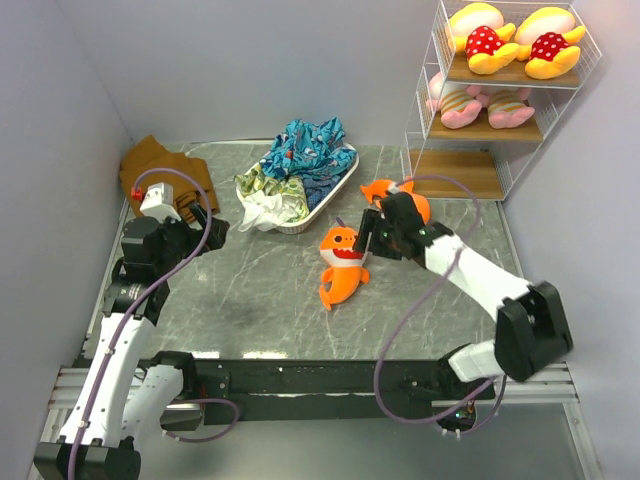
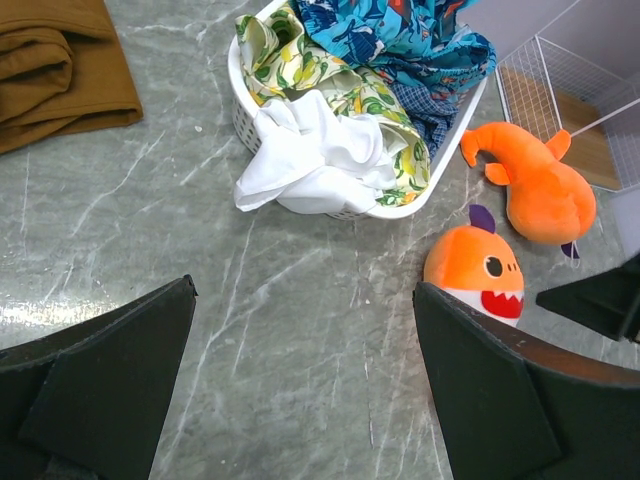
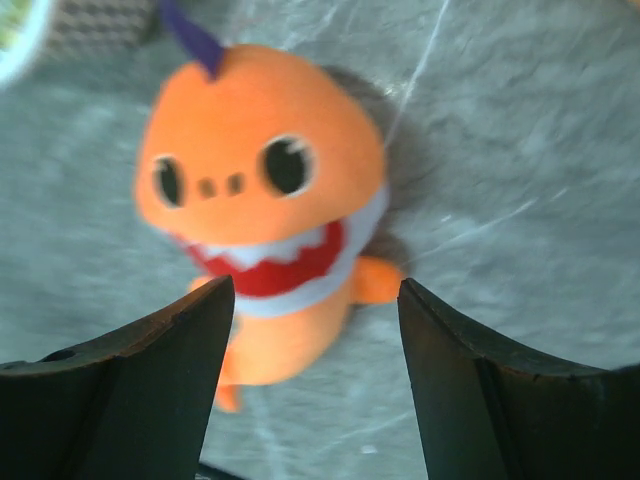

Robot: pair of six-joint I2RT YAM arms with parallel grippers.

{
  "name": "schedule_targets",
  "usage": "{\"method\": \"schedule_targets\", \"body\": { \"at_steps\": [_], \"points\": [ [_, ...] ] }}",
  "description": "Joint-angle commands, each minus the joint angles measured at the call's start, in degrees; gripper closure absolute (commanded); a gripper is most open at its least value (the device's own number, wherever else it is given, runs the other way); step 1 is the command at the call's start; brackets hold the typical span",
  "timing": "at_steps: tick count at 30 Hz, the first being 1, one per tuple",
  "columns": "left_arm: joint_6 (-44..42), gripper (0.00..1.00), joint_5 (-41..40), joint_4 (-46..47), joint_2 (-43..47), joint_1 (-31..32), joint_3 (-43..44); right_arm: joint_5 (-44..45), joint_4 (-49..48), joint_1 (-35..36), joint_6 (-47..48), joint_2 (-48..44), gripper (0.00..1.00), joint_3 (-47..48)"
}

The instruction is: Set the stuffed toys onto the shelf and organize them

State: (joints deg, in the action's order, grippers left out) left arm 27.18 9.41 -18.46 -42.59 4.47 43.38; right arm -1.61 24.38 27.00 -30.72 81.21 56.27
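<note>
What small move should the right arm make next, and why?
Probably lower the right tool straight down and close it on the orange shark. The tool is open, the shark lies face-up on the table framed between its fingers, ungripped, and the shelf's bottom board holds no toys.

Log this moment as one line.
right claw open, aimed at near shark | left claw open, empty | other shark unshelved | shelf: yellow pair top, pink pair middle
</note>
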Motion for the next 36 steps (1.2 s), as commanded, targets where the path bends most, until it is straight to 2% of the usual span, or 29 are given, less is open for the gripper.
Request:
{"method": "schedule_targets", "body": {
  "at_steps": [1, 4, 5, 9, 13, 15, 20, 24, 29, 36],
  "points": [
    [-0.81, 0.03, 0.88, 1.94, 0.84, 0.01, 0.13, -0.94, -10.48, 0.24, -22.22, -9.30, 0.26, -7.30],
    [-0.72, 0.03, 0.79, 2.11, 1.28, 0.01, -0.04, 5.55, -3.33, 0.68, -36.80, -12.38, 0.28, -9.25],
    [-0.64, 0.03, 0.70, 2.11, 1.37, 0.01, -0.05, 6.43, -2.77, 1.20, -39.04, -13.17, 0.28, -10.12],
    [-0.72, 0.03, 0.70, 2.02, 1.46, 0.01, 0.13, 7.32, -7.75, 3.75, -48.19, -19.40, 0.31, -17.58],
    [-0.55, 0.03, 0.61, 2.02, 1.72, 0.01, -0.04, 8.81, -9.35, 6.30, -55.66, -21.09, 0.35, -21.29],
    [-0.55, 0.03, 0.61, 2.02, 1.81, 0.01, 0.04, 9.52, -10.84, 7.97, -57.25, -21.01, 0.35, -22.95],
    [-0.55, 0.03, 0.61, 1.94, 1.89, 0.01, -0.04, 9.69, -22.44, 10.87, -60.77, -19.52, 0.38, -28.85],
    [-0.64, 0.03, 0.79, 2.02, 1.90, 0.01, -0.05, 8.81, -24.29, 11.93, -62.70, -15.04, 0.39, -29.46],
    [-0.55, 0.03, 0.52, 1.93, 1.81, 0.01, -0.05, 12.76, -27.72, 15.79, -63.15, -11.87, 0.39, -29.81],
    [-0.72, 0.03, 0.61, 1.94, 1.11, 0.01, 0.04, 14.17, -31.41, 16.59, -65.43, -5.45, 0.43, -32.80]
  ]
}}
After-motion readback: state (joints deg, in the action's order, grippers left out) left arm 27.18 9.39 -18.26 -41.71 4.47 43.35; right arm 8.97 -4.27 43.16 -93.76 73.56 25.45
